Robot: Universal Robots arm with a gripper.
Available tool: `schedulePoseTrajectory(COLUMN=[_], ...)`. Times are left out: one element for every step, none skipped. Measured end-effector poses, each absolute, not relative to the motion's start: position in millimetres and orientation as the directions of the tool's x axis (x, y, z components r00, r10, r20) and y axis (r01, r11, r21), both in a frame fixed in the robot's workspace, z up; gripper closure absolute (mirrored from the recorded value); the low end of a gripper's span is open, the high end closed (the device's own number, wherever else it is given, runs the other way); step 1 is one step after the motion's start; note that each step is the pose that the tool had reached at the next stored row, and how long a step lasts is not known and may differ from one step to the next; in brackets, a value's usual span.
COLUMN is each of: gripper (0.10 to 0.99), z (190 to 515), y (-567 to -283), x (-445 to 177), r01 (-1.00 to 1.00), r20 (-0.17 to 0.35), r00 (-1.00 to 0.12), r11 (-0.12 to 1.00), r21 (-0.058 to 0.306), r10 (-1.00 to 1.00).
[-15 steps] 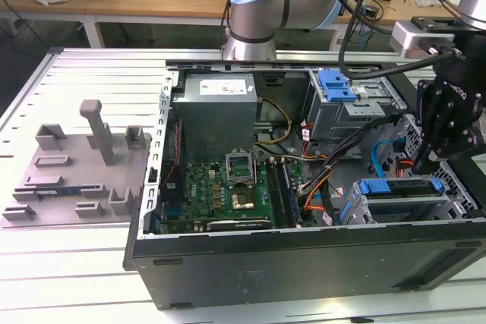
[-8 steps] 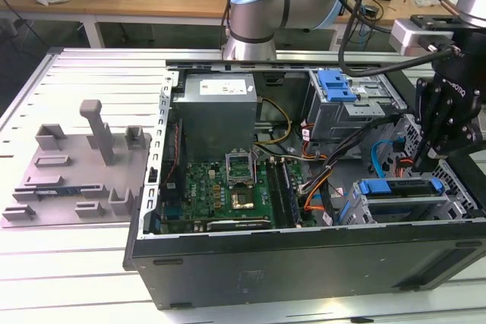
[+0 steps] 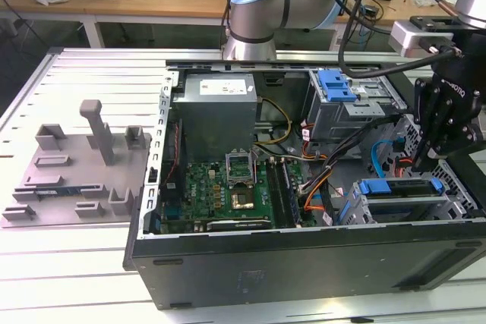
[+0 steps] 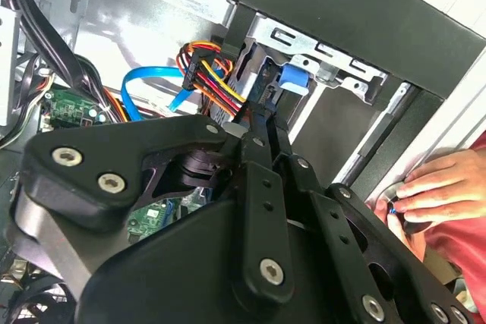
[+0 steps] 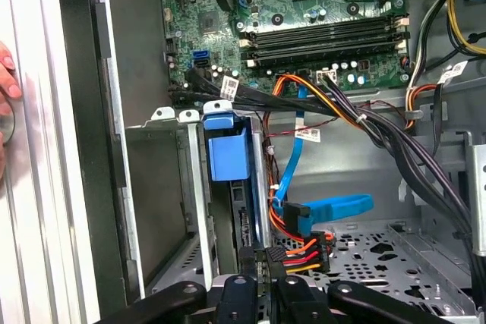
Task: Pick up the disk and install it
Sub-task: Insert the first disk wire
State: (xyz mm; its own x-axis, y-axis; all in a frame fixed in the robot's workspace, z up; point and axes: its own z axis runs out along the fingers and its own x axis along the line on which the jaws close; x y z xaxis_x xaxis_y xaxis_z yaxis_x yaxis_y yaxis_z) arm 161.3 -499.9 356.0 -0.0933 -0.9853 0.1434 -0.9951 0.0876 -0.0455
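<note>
Two hazards worry me. The tool (image 3: 420,163), nearly closed, hangs over the disk (image 3: 399,187), which sits in the drive cage (image 3: 425,210). The power cables (image 5: 300,252) beside it could snag, and a person's hand (image 4: 440,187) by the case (image 3: 304,256) could be struck.

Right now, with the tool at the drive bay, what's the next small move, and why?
Probably a short, slow push straight along the bay. The disk stands in its slot with the tool at its end; whether it is home doesn't show. Cables crowd that end, and a hand is beside the case.
</note>
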Motion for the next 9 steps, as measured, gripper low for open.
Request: schedulePoseTrajectory(gripper=[0.922,0.922,0.922,0.922,0.922,0.922,0.922,0.922,0.922], z=[355.9,355.8,355.8,355.9,355.9,355.8,355.8,355.8,355.7], y=[-499.9,-499.9,-499.9,-500.0,-500.2,-500.4,-500.7,-501.0,-501.7], x=[161.3,161.7,162.1,162.4,162.4,162.4,162.5,162.5,162.4], r01=[-0.995,-0.995,-0.995,-0.995,-0.995,-0.995,-0.995,-0.995,-0.994], r20=[0.143,0.143,0.143,0.143,0.143,0.143,0.143,0.143,0.143], r00=[-0.093,-0.093,-0.093,-0.093,-0.094,-0.094,-0.095,-0.097,-0.100], r11=[0.088,0.088,0.088,0.088,0.088,0.088,0.090,0.091,0.095], r21=[-0.045,-0.045,-0.045,-0.045,-0.046,-0.045,-0.045,-0.046,-0.046], r10=[-0.985,-0.985,-0.985,-0.985,-0.985,-0.985,-0.985,-0.985,-0.985])
